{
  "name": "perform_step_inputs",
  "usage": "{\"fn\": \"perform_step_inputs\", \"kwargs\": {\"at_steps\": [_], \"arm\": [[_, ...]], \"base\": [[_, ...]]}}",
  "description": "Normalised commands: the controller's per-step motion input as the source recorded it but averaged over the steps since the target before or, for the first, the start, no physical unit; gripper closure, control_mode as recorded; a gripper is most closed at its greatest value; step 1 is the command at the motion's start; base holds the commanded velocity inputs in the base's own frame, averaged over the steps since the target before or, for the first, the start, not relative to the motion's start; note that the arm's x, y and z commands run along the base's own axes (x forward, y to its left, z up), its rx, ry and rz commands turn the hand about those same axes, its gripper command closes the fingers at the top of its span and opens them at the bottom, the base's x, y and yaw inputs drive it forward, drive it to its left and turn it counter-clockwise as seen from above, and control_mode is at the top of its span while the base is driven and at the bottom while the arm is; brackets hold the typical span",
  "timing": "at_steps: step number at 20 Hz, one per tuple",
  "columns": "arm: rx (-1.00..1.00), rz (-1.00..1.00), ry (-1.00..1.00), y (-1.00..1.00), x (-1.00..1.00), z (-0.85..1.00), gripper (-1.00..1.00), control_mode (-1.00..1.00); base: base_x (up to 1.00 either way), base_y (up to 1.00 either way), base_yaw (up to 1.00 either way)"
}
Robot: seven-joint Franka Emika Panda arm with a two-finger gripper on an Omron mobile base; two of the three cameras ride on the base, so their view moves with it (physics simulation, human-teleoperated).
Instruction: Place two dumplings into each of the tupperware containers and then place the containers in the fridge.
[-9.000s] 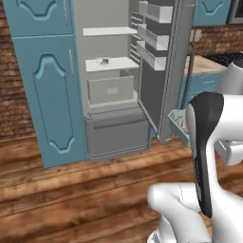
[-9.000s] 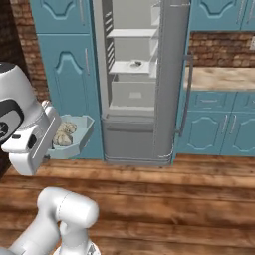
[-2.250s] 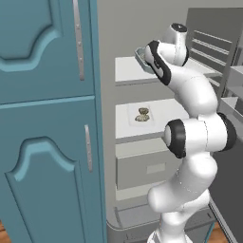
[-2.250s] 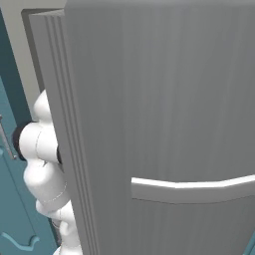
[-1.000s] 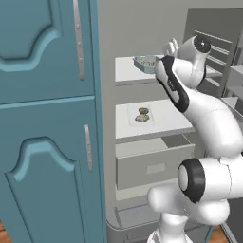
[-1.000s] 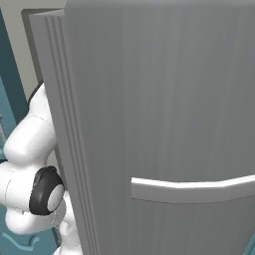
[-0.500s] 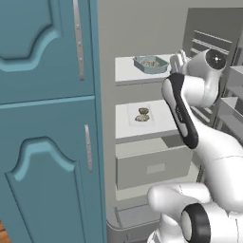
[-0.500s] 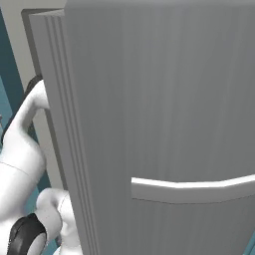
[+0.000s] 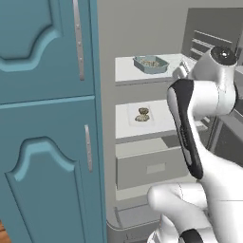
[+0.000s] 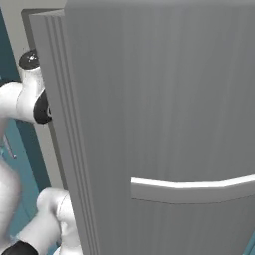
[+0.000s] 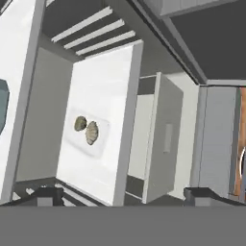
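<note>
Fingers (image 11: 123,194) apparently farther from blue container (image 9: 151,64)

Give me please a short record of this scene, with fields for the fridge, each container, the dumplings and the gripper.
fridge: door open, shelves and a drawer visible inside
blue container: on the upper shelf, dumplings inside
whitish container: on the shelf below, above the drawer
dumplings: two in the whitish container; the count in the blue one is too small to tell
gripper: open, empty, looking into the fridge
task state: both containers are in the fridge
</note>
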Motion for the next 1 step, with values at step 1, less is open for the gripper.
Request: {"fn": "perform_step_inputs", "kwargs": {"at_steps": [1], "arm": [[0.00, 0.00, 0.23, 0.00, -1.00, -0.01, -1.00, -1.00]], "base": [[0.00, 0.00, 0.00]]}}
